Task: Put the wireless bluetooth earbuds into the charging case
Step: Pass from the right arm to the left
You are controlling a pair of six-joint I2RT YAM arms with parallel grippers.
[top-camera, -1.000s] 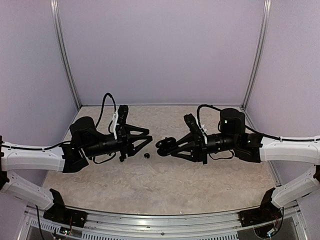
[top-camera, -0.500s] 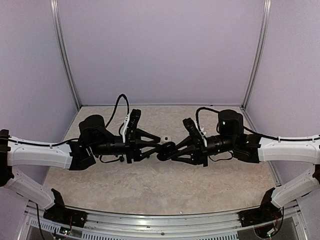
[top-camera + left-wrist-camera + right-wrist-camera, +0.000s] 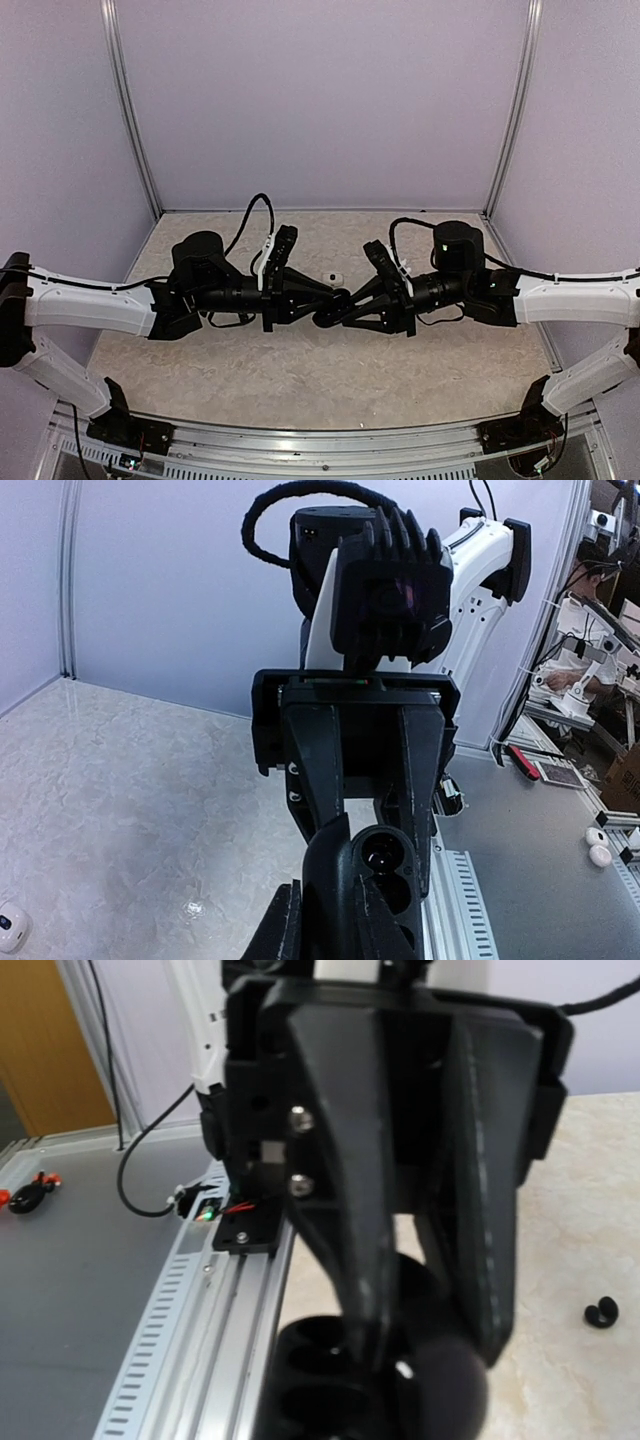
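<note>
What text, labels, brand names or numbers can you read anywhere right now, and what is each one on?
No text can be read in any view.
The charging case: no lettering shows on its open face.
The small white object: a dark mark, too small to read.
The board with the green light: blurred, no legible print.

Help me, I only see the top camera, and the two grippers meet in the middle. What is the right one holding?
Observer: The right wrist camera shows the right gripper shut on a black case with round hollows.
Operator: Anything in the hollows?
Observer: The left wrist camera shows what looks like a shiny black bud in one.
Operator: What's that white dot on the table?
Observer: Up close in the left wrist camera, it's a small rounded thing with a dark spot on it.
</note>
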